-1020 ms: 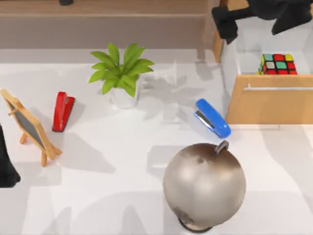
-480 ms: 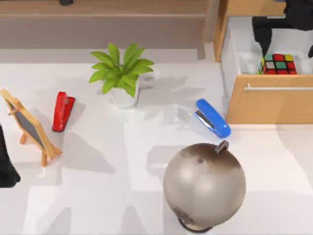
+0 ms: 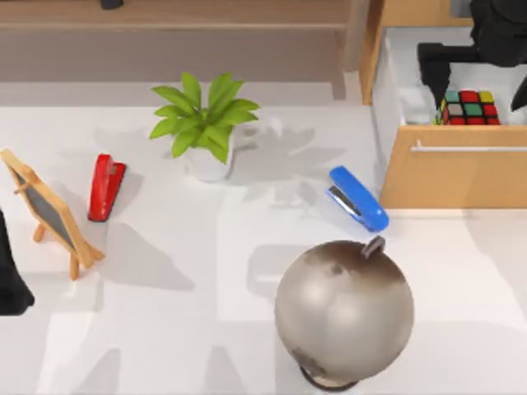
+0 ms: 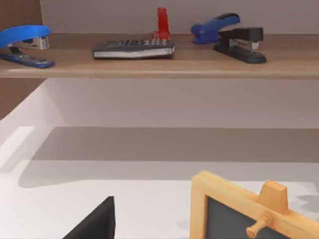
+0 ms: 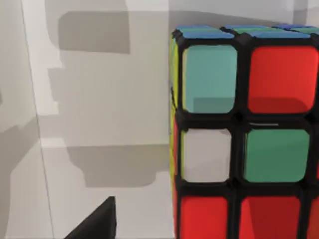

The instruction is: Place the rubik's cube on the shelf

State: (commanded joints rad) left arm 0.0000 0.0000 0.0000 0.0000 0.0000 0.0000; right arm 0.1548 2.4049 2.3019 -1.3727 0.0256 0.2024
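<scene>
The right tool [image 3: 478,86] is hanging spread apart over the rubik's cube [image 3: 468,108], which is sitting in the open drawer [image 3: 453,173]. A finger could be clipping the drawer wall, skewing the grasp before the shelf [image 3: 173,12].

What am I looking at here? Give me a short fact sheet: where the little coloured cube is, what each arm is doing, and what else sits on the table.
cube: the rubik's cube sits inside the open drawer at the table's far right
shelf: the shelf runs along the back edge, holding staplers and a calculator
right arm: right gripper hangs over the cube, fingers open on either side of it
left arm: parked at the left edge, near the small chalkboard
other items: potted plant, red stapler, blue stapler, globe
</scene>
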